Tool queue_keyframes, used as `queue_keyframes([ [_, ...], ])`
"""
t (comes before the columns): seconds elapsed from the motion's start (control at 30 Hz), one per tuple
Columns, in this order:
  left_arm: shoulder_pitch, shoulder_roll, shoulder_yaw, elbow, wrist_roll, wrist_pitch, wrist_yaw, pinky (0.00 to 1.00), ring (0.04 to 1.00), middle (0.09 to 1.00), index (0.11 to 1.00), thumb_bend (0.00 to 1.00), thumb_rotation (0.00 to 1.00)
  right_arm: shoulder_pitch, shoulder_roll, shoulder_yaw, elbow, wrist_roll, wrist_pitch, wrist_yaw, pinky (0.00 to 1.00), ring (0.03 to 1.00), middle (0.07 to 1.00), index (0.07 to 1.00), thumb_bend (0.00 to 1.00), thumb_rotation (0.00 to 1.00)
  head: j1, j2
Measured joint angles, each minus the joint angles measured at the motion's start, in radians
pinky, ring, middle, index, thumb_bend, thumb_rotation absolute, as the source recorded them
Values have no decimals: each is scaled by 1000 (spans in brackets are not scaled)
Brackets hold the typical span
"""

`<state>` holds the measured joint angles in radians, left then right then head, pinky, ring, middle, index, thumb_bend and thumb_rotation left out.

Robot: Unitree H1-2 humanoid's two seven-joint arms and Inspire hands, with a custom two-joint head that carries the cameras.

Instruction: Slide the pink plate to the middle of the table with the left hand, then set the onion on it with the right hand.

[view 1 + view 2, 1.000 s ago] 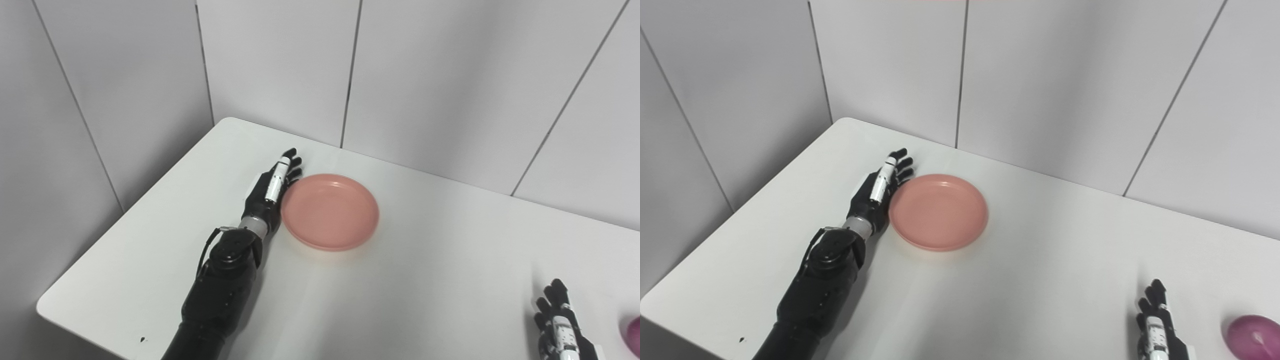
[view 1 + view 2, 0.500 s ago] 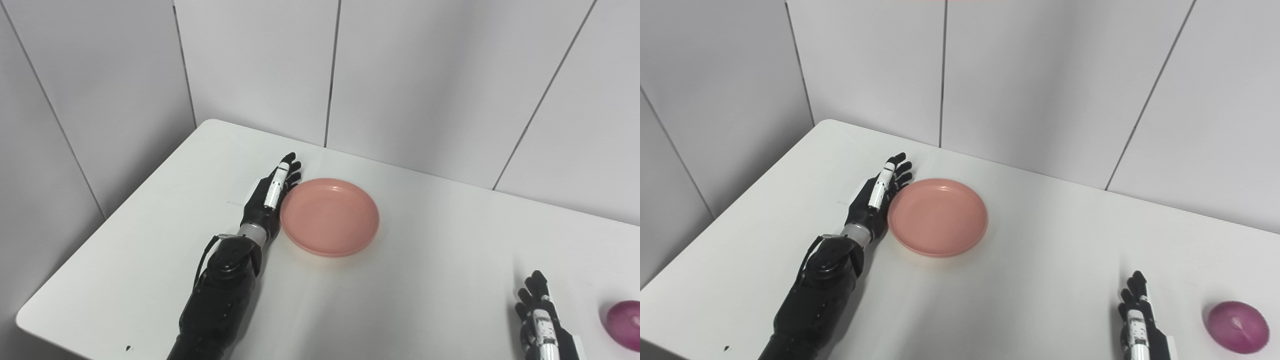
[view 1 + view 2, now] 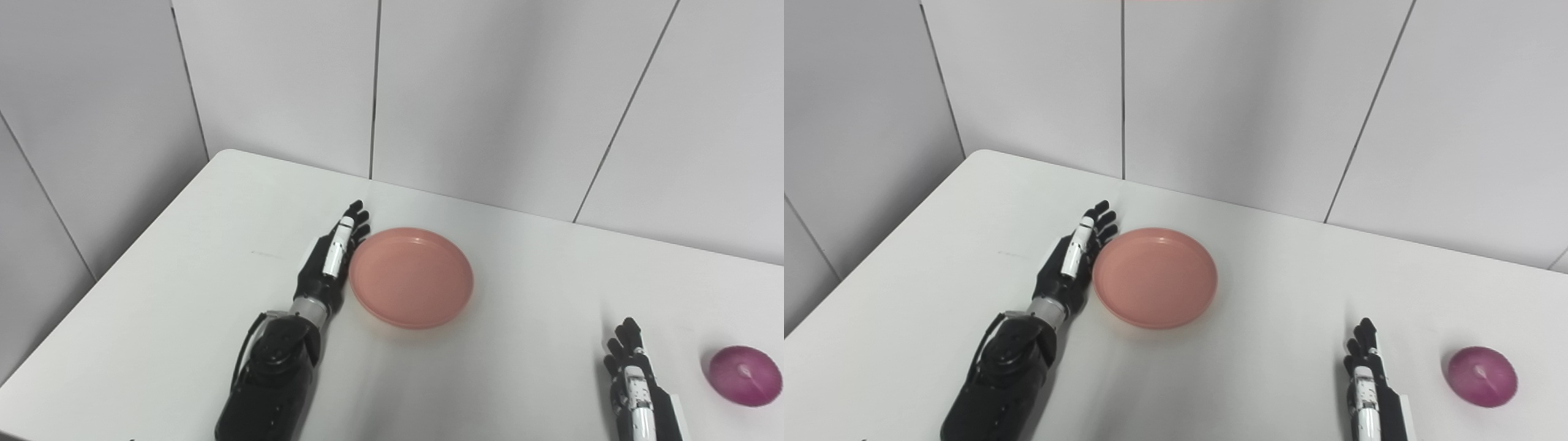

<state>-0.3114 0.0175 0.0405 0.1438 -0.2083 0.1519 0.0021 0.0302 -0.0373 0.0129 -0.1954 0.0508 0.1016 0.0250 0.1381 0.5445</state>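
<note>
A round pink plate (image 3: pixel 411 277) lies flat on the white table (image 3: pixel 184 257), left of the middle. My left hand (image 3: pixel 331 260) stands on edge, open with fingers stretched out, its palm side against the plate's left rim. A purple onion (image 3: pixel 744 375) rests on the table at the far right. My right hand (image 3: pixel 631 376) is open and on edge, well back from the front edge, a short gap left of the onion, touching nothing.
Grey panelled walls (image 3: pixel 465 92) close the table's far side and left side. The rounded far-left corner of the table (image 3: pixel 229 156) is in view. Bare white tabletop lies between the plate and the right hand.
The camera has turned right, bringing the onion fully into view. Against the table, the left hand and the plate have shifted a little to the right. The right hand has stayed put.
</note>
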Motion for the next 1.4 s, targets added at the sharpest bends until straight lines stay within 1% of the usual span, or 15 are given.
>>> queue_keyframes([
  [0.1, 14, -9, -14, -24, 15, 6, -1, 955, 957, 962, 939, 425, 1000, 0, 7, -1, 14, 2, -29, 0, 1000, 1000, 1000, 1000, 198, 1000, -12, 5],
  [0.33, 31, -32, -21, -52, 21, 20, -1, 969, 957, 962, 936, 432, 1000, 0, 14, 4, 7, -13, -29, -4, 1000, 1000, 1000, 1000, 245, 1000, -43, 25],
  [0.43, 37, -36, -24, -63, 20, 27, -1, 979, 962, 963, 942, 439, 1000, 0, 19, 5, 6, -16, -28, -4, 1000, 1000, 1000, 1000, 245, 1000, -57, 32],
  [0.47, 40, -38, -24, -66, 19, 28, -1, 982, 960, 964, 943, 445, 1000, 0, 22, 4, 7, -16, -28, -5, 1000, 1000, 1000, 1000, 271, 1000, -57, 32],
  [0.53, 46, -46, -24, -74, 17, 32, -1, 982, 953, 962, 942, 450, 1000, 0, 27, 3, 7, -15, -29, -8, 1000, 1000, 1000, 1000, 278, 1000, -68, 38],
  [0.6, 53, -58, -24, -82, 17, 33, -1, 969, 943, 953, 940, 431, 1000, 0, 30, 3, 8, -16, -29, -11, 1000, 1000, 1000, 1000, 273, 1000, -86, 52],
  [0.7, 56, -71, -26, -82, 17, 32, -1, 953, 949, 955, 942, 443, 1000, -1, 30, 4, 9, -17, -28, -12, 1000, 1000, 1000, 1000, 284, 1000, -110, 63],
  [0.73, 58, -72, -30, -82, 18, 32, -1, 954, 952, 958, 942, 451, 1000, -1, 30, 4, 10, -19, -28, -13, 1000, 1000, 1000, 1000, 292, 1000, -110, 63],
  [0.8, 62, -74, -41, -81, 30, 23, -1, 950, 950, 957, 939, 454, 1000, -1, 30, 5, 12, -23, -28, -13, 1000, 1000, 1000, 1000, 363, 1000, -117, 66],
  [0.87, 67, -77, -49, -81, 37, 15, -1, 952, 948, 953, 936, 453, 1000, -2, 30, 6, 14, -27, -28, -14, 1000, 1000, 1000, 1000, 361, 1000, -130, 72],
  [0.9, 69, -78, -51, -81, 37, 12, -1, 958, 946, 949, 931, 461, 1000, -2, 30, 6, 14, -29, -29, -14, 1000, 1000, 1000, 1000, 297, 1000, -141, 78],
  [1.1, 75, -85, -75, -67, 44, -19, -6, 952, 951, 957, 940, 497, 1000, -4, 38, 10, 15, -42, -29, -27, 1000, 1000, 1000, 1000, 212, 1000, -169, 95],
  [1.23, 84, -102, -87, -71, 58, -24, -10, 928, 949, 957, 940, 484, 1000, -6, 41, 12, 17, -49, -29, -33, 1000, 1000, 1000, 1000, 223, 1000, -180, 101],
  [1.37, 97, -120, -95, -81, 57, -24, -21, 953, 965, 972, 953, 488, 1000, -8, 43, 14, 20, -62, -29, -36, 1000, 1000, 1000, 1000, 227, 1000, -196, 112],
  [1.4, 99, -123, -96, -83, 57, -24, -22, 955, 964, 969, 948, 486, 1000, -9, 44, 15, 20, -63, -29, -38, 1000, 1000, 1000, 1000, 251, 1000, -196, 112],
])
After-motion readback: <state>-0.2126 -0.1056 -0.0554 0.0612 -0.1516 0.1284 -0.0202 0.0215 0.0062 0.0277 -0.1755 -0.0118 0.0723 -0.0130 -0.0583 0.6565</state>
